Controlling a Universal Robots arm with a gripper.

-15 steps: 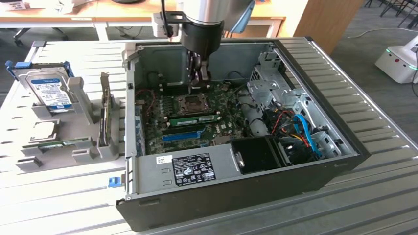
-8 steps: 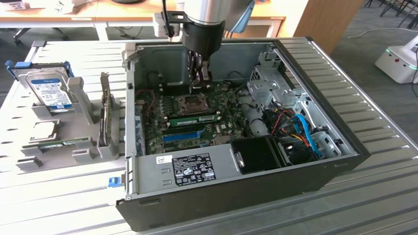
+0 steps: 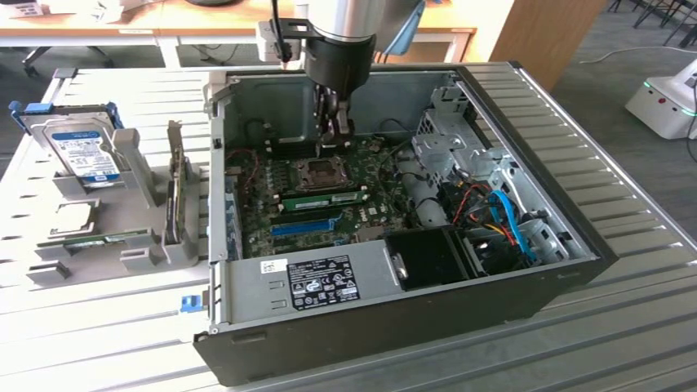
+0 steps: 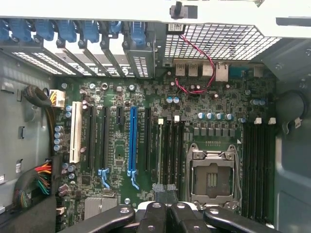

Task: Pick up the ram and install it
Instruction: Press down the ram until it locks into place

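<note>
Ram lies seated in a memory slot on the motherboard, just below the empty CPU socket in the exterior view, its long axis running across that view. Jaws of the gripper hang pinched together and empty above the socket, ram toward the case front.

The arm is a shiny silver tube ending in a black cuff, with a thin black cable alongside. The gripper has black linkage bars with round silver rivets.
</note>
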